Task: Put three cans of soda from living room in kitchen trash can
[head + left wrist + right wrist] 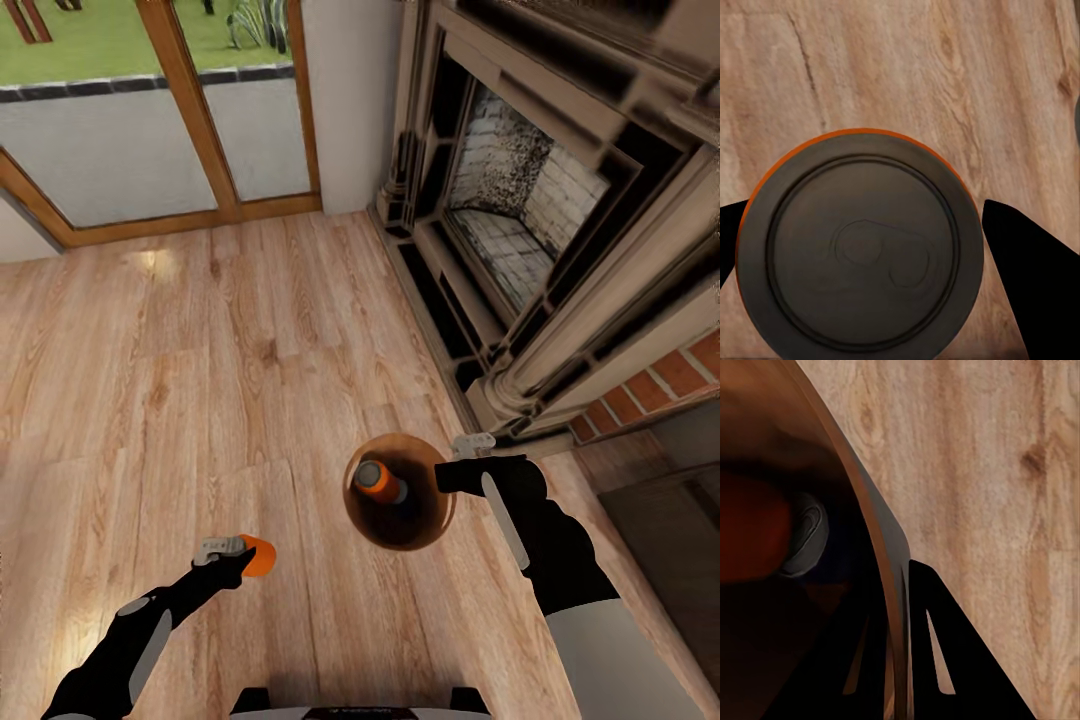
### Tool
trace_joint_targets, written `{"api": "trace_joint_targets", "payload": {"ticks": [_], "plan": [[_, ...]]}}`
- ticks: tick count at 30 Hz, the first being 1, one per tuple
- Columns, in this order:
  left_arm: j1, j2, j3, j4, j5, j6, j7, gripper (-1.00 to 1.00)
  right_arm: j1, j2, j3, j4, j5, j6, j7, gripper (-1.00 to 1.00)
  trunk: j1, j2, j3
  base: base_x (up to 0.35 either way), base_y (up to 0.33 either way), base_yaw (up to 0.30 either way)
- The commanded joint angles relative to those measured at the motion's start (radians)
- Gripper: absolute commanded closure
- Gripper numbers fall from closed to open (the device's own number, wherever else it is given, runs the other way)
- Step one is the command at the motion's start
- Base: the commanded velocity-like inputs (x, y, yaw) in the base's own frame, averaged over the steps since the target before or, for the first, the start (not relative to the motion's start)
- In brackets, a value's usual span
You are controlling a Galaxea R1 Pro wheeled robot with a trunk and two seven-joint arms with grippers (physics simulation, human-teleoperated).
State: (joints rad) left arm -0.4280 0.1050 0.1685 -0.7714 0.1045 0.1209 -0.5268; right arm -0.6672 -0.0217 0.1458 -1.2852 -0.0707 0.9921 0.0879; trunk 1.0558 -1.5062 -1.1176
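The robot stands on the pale wood-plank floor (pixel 200 350) of the living room, the brick-backed fireplace (pixel 520 200) ahead to its right and the wood-framed glass doors (pixel 150 110) ahead to its left. Its right gripper (pixel 470 452) pinches the rim of the round glossy amber-brown bin (pixel 400 492), carried in the air; the wrist view shows one finger on each side of the wall. One small orange soda can with a dark grey top (pixel 378 481) already lies inside, beside a dark blue one. The left gripper (pixel 240 555) clamps a second orange can (pixel 859 247), its fingers (pixel 1020 247) against either side. So I judge two cans binned, the third in hand, and the trip to the kitchen not yet made.
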Motion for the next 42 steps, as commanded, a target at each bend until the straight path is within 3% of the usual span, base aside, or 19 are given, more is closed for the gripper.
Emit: {"api": "trace_joint_targets", "payload": {"ticks": [1,5,8,13,29,35,39,40,41,42], "plan": [[0.0,0.0,0.0,0.0,0.0,0.001,0.0,1.0,0.0,0.0,0.0,0.0,-0.026,0.0,0.006,1.0,-0.004,0.007,0.003,0.0,0.0,0.0],[0.0,0.001,0.0,0.0,0.0,0.005,-0.028,1.0,0.0,0.0,0.0,0.003,-0.025,0.0,0.006,1.0,-0.019,0.035,0.016,0.0,0.0,0.0],[0.0,0.001,0.0,0.0,-0.002,0.011,-0.081,1.0,0.0,0.0,0.001,0.017,-0.026,0.0,0.006,1.0,-0.031,0.056,0.025,0.0,0.0,0.0],[0.0,0.003,0.002,-0.001,-0.003,0.059,-0.137,1.0,0.0,0.0,0.001,0.031,-0.028,-0.001,0.006,1.0,-0.05,0.091,0.041,0.0,0.0,0.0],[0.0,0.015,0.01,-0.002,-0.002,0.065,-0.163,1.0,0.0,0.001,0.001,0.032,-0.029,-0.001,0.006,1.0,-0.111,0.203,0.091,0.0,0.0,0.0],[0.0,0.016,0.03,-0.023,-0.002,0.066,-0.206,1.0,0.0,0.002,0.001,0.033,-0.029,-0.001,0.006,1.0,-0.111,0.203,0.091,0.0,0.0,0.0],[0.0,0.032,0.045,-0.045,-0.003,0.067,-0.317,1.0,0.0,0.002,0.001,0.038,-0.027,-0.001,0.005,1.0,-0.111,0.203,0.091,0.0,0.0,0.0],[0.0,0.045,0.074,-0.048,-0.002,0.069,-0.381,1.0,0.0,0.002,0.001,0.058,-0.025,-0.002,0.005,1.0,-0.111,0.203,0.091,0.0,0.0,0.0],[0.0,0.056,0.142,-0.053,-0.002,0.135,-0.492,1.0,0.0,0.002,0.001,0.098,-0.023,-0.031,0.004,1.0,-0.111,0.203,0.091,0.0,0.0,0.0],[0.0,0.058,0.157,-0.061,-0.003,0.177,-0.53,1.0,0.0,0.002,0.001,0.117,-0.022,-0.054,0.004,1.0,-0.111,0.203,0.091,0.0,0.0,0.0]]}}
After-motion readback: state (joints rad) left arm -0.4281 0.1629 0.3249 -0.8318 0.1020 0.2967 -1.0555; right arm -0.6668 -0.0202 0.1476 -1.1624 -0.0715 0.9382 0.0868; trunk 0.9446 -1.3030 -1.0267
